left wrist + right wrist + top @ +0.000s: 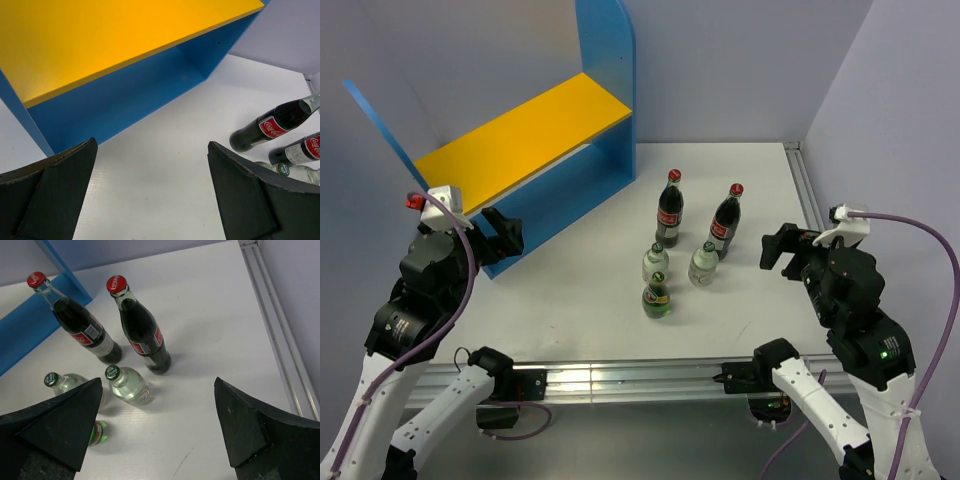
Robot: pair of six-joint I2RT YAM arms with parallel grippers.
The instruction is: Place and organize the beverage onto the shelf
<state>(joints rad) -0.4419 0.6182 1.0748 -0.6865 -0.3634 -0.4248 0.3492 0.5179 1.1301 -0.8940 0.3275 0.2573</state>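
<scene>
While both are gaping wide and empty, the left pincer (pixel 503 235) is hovering beside the blue-panelled shelf with its yellow-orange top board (pixel 520 135), and the right pincer (pixel 780 248) is facing the unshelved drinks on the white counter (pixel 740 320): two tall red-capped cola bottles (pixel 669 205), two small clear bottles (pixel 704 264), one small dark green bottle (pixel 657 298). Crowding together, they are probably inviting a knock-over once a pincer is closing round one.

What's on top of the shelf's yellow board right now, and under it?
Nothing on the yellow board; all five bottles stand on the table. Under it only the blue bottom board shows; the left pincer hides the lower left corner.
</scene>
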